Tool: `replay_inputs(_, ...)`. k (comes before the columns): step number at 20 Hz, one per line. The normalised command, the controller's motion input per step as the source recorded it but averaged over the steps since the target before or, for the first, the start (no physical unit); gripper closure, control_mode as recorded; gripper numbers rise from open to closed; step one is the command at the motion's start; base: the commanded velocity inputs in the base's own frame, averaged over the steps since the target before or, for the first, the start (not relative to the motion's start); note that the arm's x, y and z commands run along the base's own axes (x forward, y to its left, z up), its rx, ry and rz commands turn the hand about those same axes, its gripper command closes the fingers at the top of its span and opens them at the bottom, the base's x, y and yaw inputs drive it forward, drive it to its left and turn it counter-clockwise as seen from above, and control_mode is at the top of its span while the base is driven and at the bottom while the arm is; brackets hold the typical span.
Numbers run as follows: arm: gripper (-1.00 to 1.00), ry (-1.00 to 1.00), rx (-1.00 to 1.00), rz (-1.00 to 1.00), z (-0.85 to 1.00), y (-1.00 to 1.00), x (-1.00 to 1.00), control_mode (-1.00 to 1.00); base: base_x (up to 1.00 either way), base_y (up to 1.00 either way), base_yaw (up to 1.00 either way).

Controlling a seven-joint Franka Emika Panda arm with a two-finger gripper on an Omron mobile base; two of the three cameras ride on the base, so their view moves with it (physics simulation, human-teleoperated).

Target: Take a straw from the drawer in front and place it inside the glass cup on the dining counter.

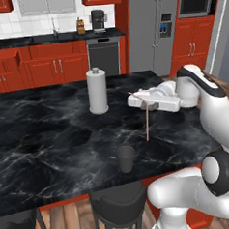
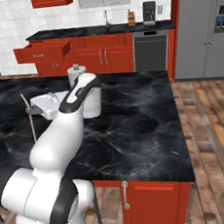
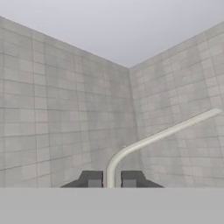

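1. the white arm's two-finger gripper (image 1: 146,104) is held out level above the large glossy black marble dining counter (image 1: 50,140).
2. in the hand view its two dark finger tips (image 3: 93,179) are closed on the thin pale pinkish-white straw (image 3: 162,135), which rises between them and bends off to the right.
3. in the left base view the straw (image 1: 147,121) hangs upright below the gripper, its lower end above the marble.
4. the small dark smoky-grey glass cup (image 1: 126,158) stands near the counter's front edge, left of the straw and apart from it.
5. a tall white paper-towel roll (image 1: 97,91) stands farther back on the slab.
6. across the kitchen a red wooden drawer (image 2: 43,50) is pulled out.
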Motion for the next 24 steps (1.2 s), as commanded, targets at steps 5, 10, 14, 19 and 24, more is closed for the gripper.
replay_inputs(5,1.0,-0.02,0.0,0.0,-0.27,0.0,0.31,-1.0,0.0,0.0,0.0)
replay_inputs(10,1.0,0.06,0.03,0.0,-0.42,0.0,0.18,-1.0,0.0,0.0,0.0)
replay_inputs(14,1.0,0.01,0.03,0.0,-0.34,0.0,0.15,-1.0,0.0,0.0,0.0)
replay_inputs(19,1.0,0.0,0.01,0.0,-0.25,0.02,0.12,-1.0,0.0,0.0,0.0)
replay_inputs(24,1.0,0.0,0.0,0.0,-0.21,0.06,0.13,-1.0,0.0,0.0,0.0)
